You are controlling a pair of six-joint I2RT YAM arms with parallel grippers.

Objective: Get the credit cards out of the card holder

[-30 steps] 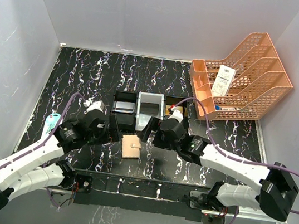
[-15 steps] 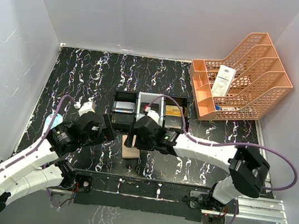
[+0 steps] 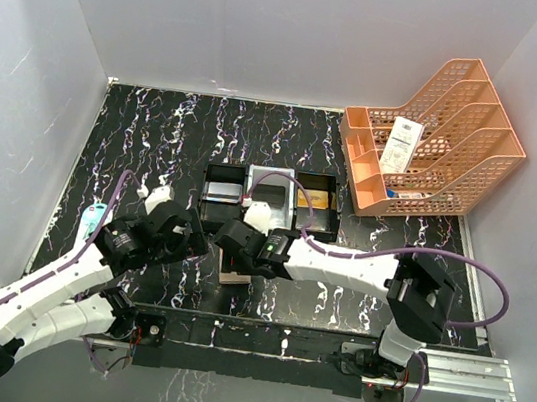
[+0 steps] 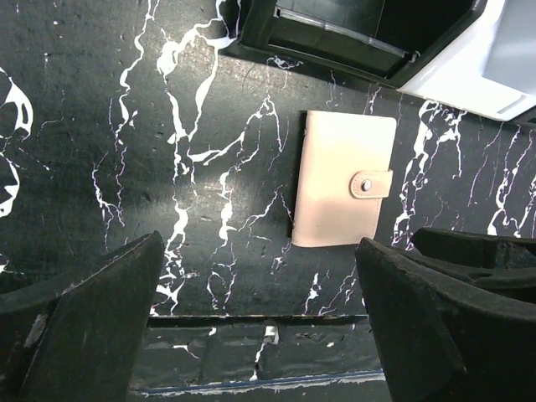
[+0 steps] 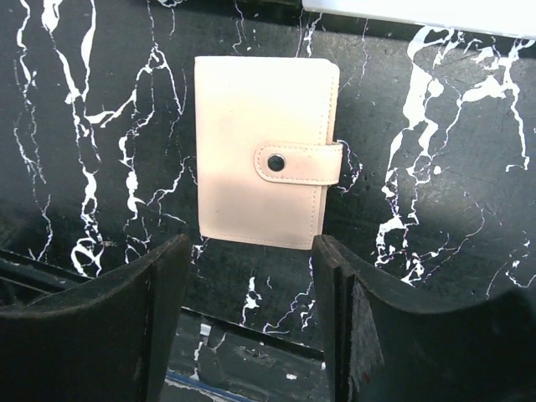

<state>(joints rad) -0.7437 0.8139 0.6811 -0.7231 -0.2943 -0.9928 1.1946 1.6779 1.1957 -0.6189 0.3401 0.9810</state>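
Seen from above, the smooth tan wallet (image 3: pixel 234 277) lay closed at lower centre on the black, white-veined table (image 3: pixel 157 134), below the boxy tray (image 3: pixel 215 167).

Left wrist view: the left gripper (image 4: pixel 260 327) gaped wide and empty. The rectangular wallet sat upper right, long axis vertical, snap tab (image 4: pixel 371 184) pointing right.

Right wrist view: the right gripper (image 5: pixel 251 322) had its jaws parted, clasping nothing, with the wallet just above them.

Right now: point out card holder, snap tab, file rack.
card holder (image 5: pixel 237 155): right wrist view, front cover.
snap tab (image 5: pixel 299 163): right wrist view, strap middle.
file rack (image 3: pixel 472 125): top view, lattice wall.
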